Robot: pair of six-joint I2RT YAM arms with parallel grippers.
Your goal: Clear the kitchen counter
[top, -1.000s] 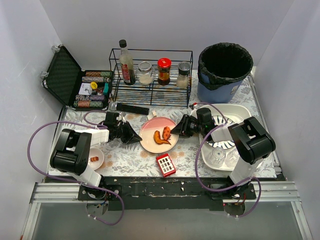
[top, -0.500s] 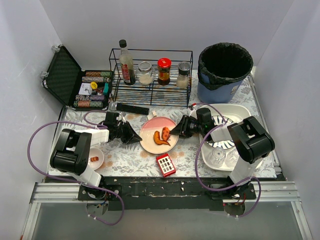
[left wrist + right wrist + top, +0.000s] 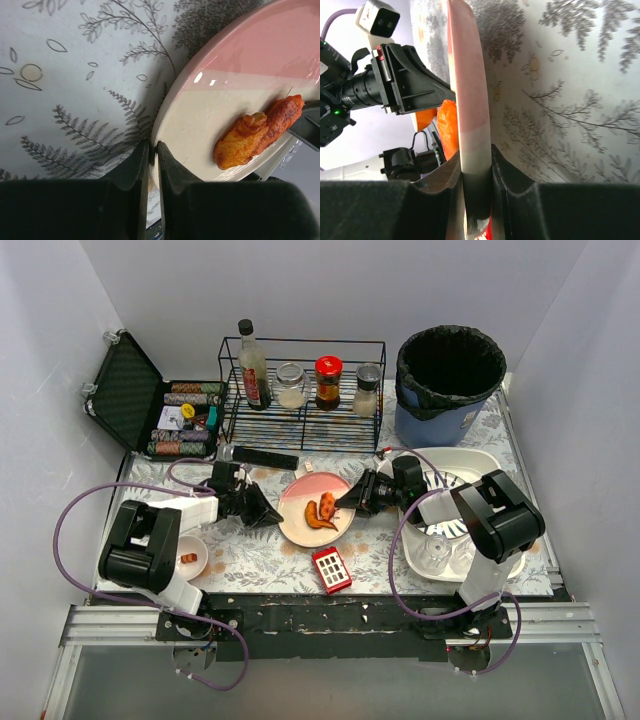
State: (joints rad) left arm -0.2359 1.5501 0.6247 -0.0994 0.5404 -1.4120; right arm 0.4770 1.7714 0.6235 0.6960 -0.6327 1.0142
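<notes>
Kitchen counter (image 3: pixel 250 550), flat, fern-printed, round glossy pink-cream plate (image 3: pixel 305 492)

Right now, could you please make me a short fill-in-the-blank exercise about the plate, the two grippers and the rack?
1. The food on the plate is ____ in colour.
2. The left gripper and the right gripper are both shut on the same thing, the ____.
3. The rack holds ____ containers.

Missing words: orange; plate; four.
</notes>
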